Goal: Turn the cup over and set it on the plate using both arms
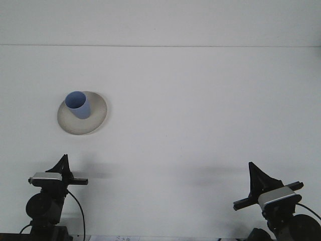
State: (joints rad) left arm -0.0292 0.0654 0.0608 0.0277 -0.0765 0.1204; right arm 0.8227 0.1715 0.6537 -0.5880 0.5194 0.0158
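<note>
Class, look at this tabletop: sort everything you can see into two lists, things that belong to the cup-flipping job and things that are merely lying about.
Part of the job:
- blue cup, standing on the plate
- pale plate, left side of the table
- left gripper, near edge
- right gripper, near edge

Just lying about:
- nothing else; only the bare white table shows
</note>
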